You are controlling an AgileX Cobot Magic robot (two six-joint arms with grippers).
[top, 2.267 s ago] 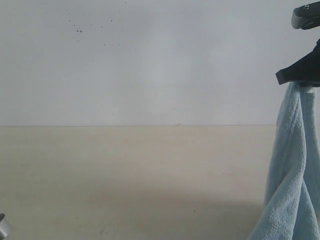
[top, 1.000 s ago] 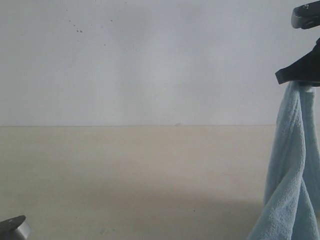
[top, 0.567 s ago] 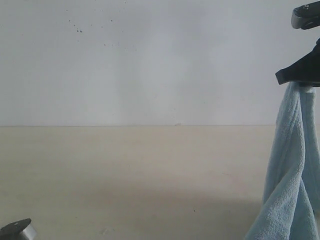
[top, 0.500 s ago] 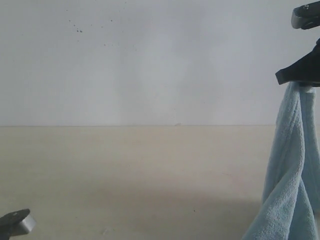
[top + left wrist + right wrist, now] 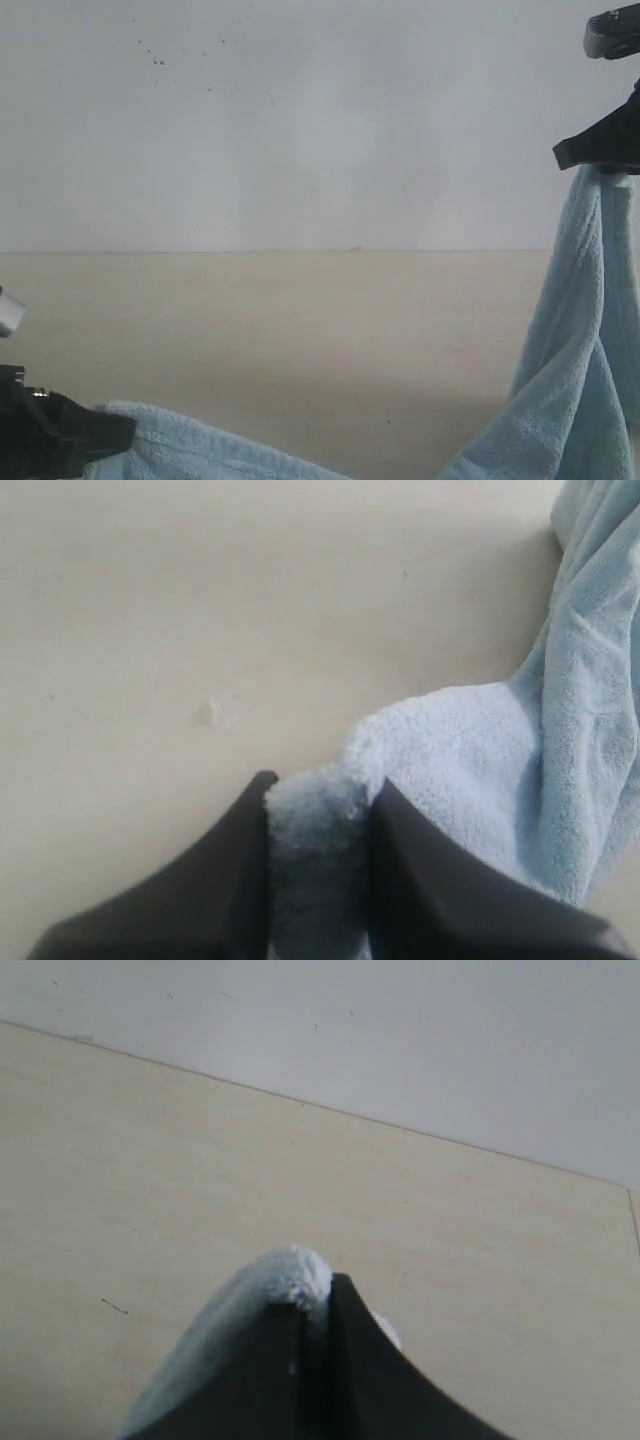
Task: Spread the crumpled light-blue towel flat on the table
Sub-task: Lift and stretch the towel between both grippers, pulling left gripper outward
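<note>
Close by, at the near left corner of the table [image 5: 300,330], the left gripper [image 5: 118,432] sits low. Its two dark fingers are drawn in narrow on a thick fold of the towel [image 5: 585,340]. Seen from its own wrist, the pale blue pile bulges up between the fingers, so that end of the cloth is firmly held. From there the towel runs rightward along the table's near edge, dipping low and slipping out of sight at the bottom. I cannot tell whether it touches the tabletop there.

Over by the right side, the cloth climbs steeply in long hanging folds to the right gripper [image 5: 602,165], which is raised high above the table. Its jaws are pressed tight together, with a small tuft of towel pinched between them and poking out past the tips.

Past both arms the beige tabletop stretches bare to its far edge. There it meets a white wall [image 5: 300,120], which has a few dark specks high on the left.
</note>
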